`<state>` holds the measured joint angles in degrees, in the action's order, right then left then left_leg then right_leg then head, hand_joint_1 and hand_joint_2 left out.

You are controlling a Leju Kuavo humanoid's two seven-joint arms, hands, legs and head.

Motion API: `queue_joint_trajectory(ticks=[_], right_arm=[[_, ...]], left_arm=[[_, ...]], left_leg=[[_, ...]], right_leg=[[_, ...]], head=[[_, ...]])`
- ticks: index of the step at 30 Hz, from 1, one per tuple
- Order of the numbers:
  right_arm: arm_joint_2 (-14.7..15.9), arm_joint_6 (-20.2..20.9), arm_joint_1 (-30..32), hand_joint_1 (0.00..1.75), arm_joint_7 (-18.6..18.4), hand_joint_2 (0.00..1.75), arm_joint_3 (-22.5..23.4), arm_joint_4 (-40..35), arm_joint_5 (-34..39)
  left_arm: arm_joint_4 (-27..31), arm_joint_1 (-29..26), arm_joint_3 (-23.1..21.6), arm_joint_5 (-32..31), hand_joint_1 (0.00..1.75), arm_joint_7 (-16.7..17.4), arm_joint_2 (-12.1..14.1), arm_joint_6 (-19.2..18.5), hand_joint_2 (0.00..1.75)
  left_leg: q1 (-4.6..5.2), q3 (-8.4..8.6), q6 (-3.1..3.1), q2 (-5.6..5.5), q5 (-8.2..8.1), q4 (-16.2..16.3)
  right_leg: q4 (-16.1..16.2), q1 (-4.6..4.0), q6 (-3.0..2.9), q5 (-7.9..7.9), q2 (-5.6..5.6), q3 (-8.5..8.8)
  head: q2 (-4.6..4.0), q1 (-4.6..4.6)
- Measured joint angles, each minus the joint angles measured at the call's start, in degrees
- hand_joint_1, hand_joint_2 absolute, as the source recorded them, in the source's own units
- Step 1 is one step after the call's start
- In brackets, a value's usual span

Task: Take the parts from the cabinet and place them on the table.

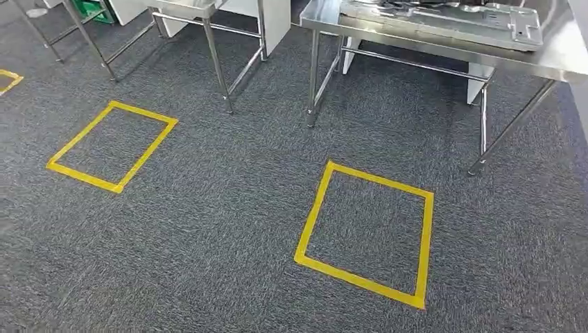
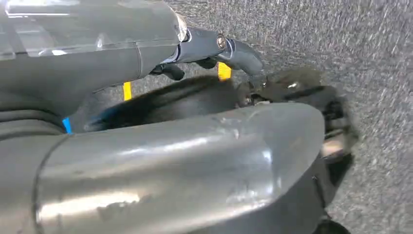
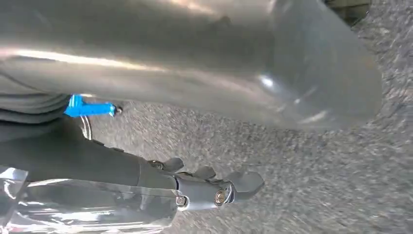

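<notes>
While both arms hang over grey carpet (image 1: 229, 229), left hand (image 2: 214, 51) and right hand (image 3: 209, 187) hold nothing, fingers loosely extended.

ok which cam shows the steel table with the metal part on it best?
Head view. It shows the steel table at top right, legs on the carpet, with a flat metal part on it. Each wrist view shows its own hand, left hand and right hand, over grey carpet, not the table.
</notes>
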<state>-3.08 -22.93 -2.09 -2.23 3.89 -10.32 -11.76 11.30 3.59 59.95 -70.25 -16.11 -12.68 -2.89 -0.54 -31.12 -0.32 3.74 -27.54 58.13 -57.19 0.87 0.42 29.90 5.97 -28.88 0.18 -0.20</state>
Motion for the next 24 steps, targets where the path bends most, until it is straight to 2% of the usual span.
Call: queue_joint_trajectory(ticks=[1, 3, 4, 5, 6, 8, 9, 10, 11, 12, 13, 14, 15, 16, 18, 19, 20, 21, 22, 23, 24], right_arm=[[0.0, 0.26, -0.07, 0.0, 0.0, 0.0, -0.02, 0.0, -0.02], [0.0, 0.61, -0.69, 0.0, 0.0, 0.0, -0.07, 0.0, -0.07], [0.0, 0.65, -0.72, 0.0, 0.0, 0.0, -0.09, 0.0, -0.07], [0.02, 0.66, -0.67, 0.0, 0.02, 0.0, -0.09, 0.0, -0.09], [0.02, 0.66, -0.55, 0.0, 0.02, 0.0, -0.09, 0.0, -0.09], [0.0, 0.72, -0.4, 0.0, 0.02, 0.0, -0.13, 0.0, -0.09], [0.0, 0.85, -0.38, 0.0, 0.09, 0.0, -0.15, 0.0, -0.09], [0.0, 0.92, -0.37, 0.0, 0.28, 0.0, -0.2, 0.0, -0.09], [0.0, 0.92, -0.36, 0.0, 0.44, 0.0, -0.22, 0.0, -0.09], [0.02, 0.92, -0.35, 0.0, 0.61, 0.0, -0.22, 0.0, -0.04], [0.04, 0.92, -0.37, 0.0, 0.7, 0.0, -0.22, 0.0, -0.04], [0.38, 0.92, -0.28, 0.0, 0.74, 0.0, -0.2, 0.0, -0.04], [0.33, 0.92, -0.24, 0.0, 0.81, 0.0, -0.22, 0.0, -0.04], [0.31, 0.92, -0.34, 0.0, 1.03, 0.0, -0.22, 0.0, -0.04], [0.31, 0.92, -0.63, 0.0, 1.44, 0.0, -0.22, 0.0, 0.19], [0.2, 0.94, -0.63, 0.0, 1.71, 0.0, -0.22, 0.0, 0.42], [0.22, 0.94, -0.49, 0.0, 1.84, 0.0, -0.2, 0.0, 0.67], [0.22, 0.94, -0.41, 0.0, 2.01, 0.0, -0.2, 0.0, 0.79], [0.2, 0.94, -0.24, 0.0, 2.07, 0.0, -0.2, 0.0, 0.94], [0.2, 0.96, -0.12, 0.0, 2.1, 0.0, -0.2, 0.0, 0.98], [0.2, 0.96, -0.1, 0.0, 2.12, 0.0, -0.2, 0.0, 1.0]], left_arm=[[0.0, -0.07, 0.0, -0.02, 0.0, 0.02, 0.0, 0.02, 0.0], [0.0, -0.32, 0.0, -0.04, 0.0, 0.24, 0.07, 0.09, 0.0], [0.0, -0.35, 0.0, -0.07, 0.0, 0.24, 0.09, 0.13, 0.0], [0.0, -0.31, 0.0, -0.11, 0.0, 0.24, 0.13, 0.13, 0.0], [0.0, -0.17, 0.0, -0.15, 0.0, 0.22, 0.17, 0.13, 0.0], [0.0, -0.05, 0.0, -0.2, 0.0, 0.13, 0.17, 0.11, 0.0], [0.0, -0.07, 0.0, -0.24, 0.0, -0.07, 0.2, 0.11, 0.0], [0.0, -0.16, 0.0, -0.41, 0.0, -0.26, 0.22, 0.11, 0.0], [0.0, -0.2, -0.02, -0.57, 0.0, -0.39, 0.24, 0.11, 0.0], [0.0, -0.18, -0.04, -0.68, 0.0, -0.59, 0.26, 0.11, 0.0], [0.0, -0.13, -0.11, -0.74, 0.0, -0.76, 0.26, 0.11, 0.0], [0.0, -0.13, -0.24, -0.79, 0.0, -0.85, 0.18, 0.07, 0.0], [0.0, 0.08, -0.31, -0.81, 0.0, -0.87, 0.26, 0.07, 0.0], [0.0, 0.07, -0.39, -0.92, 0.0, -0.98, 0.26, 0.07, 0.0], [0.0, -0.12, -0.68, -1.42, 0.0, -1.12, 0.26, 0.07, 0.0], [0.0, -0.12, -0.89, -1.79, 0.0, -1.22, 0.35, 0.09, 0.0], [0.0, -0.12, -1.13, -1.9, 0.0, -1.29, 0.44, 0.15, 0.0], [0.0, -0.04, -1.31, -1.99, 0.0, -1.27, 0.53, 0.15, 0.0], [0.0, 0.04, -1.4, -2.01, 0.0, -1.27, 0.61, 0.15, 0.0], [0.0, 0.1, -1.42, -2.1, 0.0, -1.29, 0.66, 0.15, 0.0], [0.0, 0.06, -1.46, -2.21, 0.0, -1.29, 0.7, 0.15, 0.0]], left_leg=[[0.09, -0.29, 0.23, -0.4, -0.07, 0.17], [0.24, -0.8, 1.02, -1.44, 0.1, 0.04], [-0.2, -0.2, 1.67, -2.07, 0.59, -0.55], [-0.18, -0.29, 1.96, -2.51, 0.74, -0.66], [-0.14, -0.51, 2.27, -3.01, 0.87, -0.66], [0.12, -0.81, 2.51, -4.34, 1.02, -0.64], [0.27, -0.88, 2.54, -5.15, 1.04, -0.56], [0.39, -0.85, 2.55, -5.96, 1.05, -0.51], [0.49, -0.79, 2.54, -6.81, 1.05, -0.39], [0.56, -0.71, 2.53, -7.63, 1.05, -0.31], [0.59, -0.66, 2.49, -8.38, 1.04, -0.2], [0.35, -0.93, 2.4, -8.82, 1.07, -0.09], [0.66, -1.28, 1.94, -9.5, 1.05, 0.3], [0.26, -1.61, 1.45, -9.99, 1.32, 0.12], [0.01, -1.76, 0.57, -11.45, 1.71, -0.36], [0.23, -1.84, 0.25, -11.81, 1.59, -0.01], [0.55, -2.37, -0.01, -8.36, 0.55, 1.33], [0.39, -3.85, -0.25, -6.21, -1.54, 4.31], [0.23, -6.0, -0.42, -4.99, -3.96, 8.82], [0.09, -8.19, -0.63, -4.55, -6.05, 13.53], [-0.07, -9.61, -0.83, -4.39, -6.94, 16.72]], right_leg=[[0.05, -0.05, 0.31, -0.08, 0.39, 0.11], [0.31, 0.07, 1.0, -0.16, 1.34, 0.39], [-0.15, 0.49, 1.53, 0.5, 0.11, 0.37], [-2.0, 0.5, 1.64, 2.07, -3.09, -0.39], [-5.62, 0.56, 1.56, 4.41, -4.7, -2.16], [-14.65, 0.39, 1.54, 8.36, -5.61, -6.69], [-17.27, 0.38, 1.5, 8.63, -5.69, -8.16], [-16.92, 0.38, 1.34, 7.32, -5.72, -8.2], [-14.02, 0.36, 1.05, 4.87, -5.86, -7.06], [-9.52, 0.33, 0.69, 2.05, -6.28, -5.05], [-4.49, 0.24, 0.24, -0.58, -7.58, -2.81], [-1.52, 0.27, -0.36, -0.52, -11.47, -1.58], [-0.63, 0.24, -0.18, -0.7, -11.85, -1.63], [-0.8, -0.04, -0.15, -0.74, -10.98, -1.7], [-0.54, -0.22, -0.62, -0.9, -9.87, -1.48], [0.53, 0.88, -1.16, -1.42, -8.9, -1.08], [0.95, 0.54, -1.3, -1.56, -7.96, -0.67], [1.0, 0.44, -1.78, -1.55, -7.06, -0.59], [0.95, 0.26, -1.83, -1.51, -6.14, -0.65], [0.89, 0.16, -1.88, -1.43, -5.19, -0.72], [0.84, 0.13, -1.88, -1.37, -4.35, -0.82]], head=[[0.0, 0.26], [0.0, 0.09], [0.0, 0.28], [0.0, 0.5], [0.0, 0.68], [0.0, 0.7], [0.0, 0.66], [0.0, 0.68], [-0.02, 0.68], [0.0, 0.68], [0.0, 0.7], [0.0, 0.57], [0.0, 0.52], [0.0, 0.63], [0.0, 0.85], [0.0, 0.68], [0.0, 0.71], [0.0, 0.15], [0.0, 0.11], [0.0, 0.11], [0.0, 0.09]])
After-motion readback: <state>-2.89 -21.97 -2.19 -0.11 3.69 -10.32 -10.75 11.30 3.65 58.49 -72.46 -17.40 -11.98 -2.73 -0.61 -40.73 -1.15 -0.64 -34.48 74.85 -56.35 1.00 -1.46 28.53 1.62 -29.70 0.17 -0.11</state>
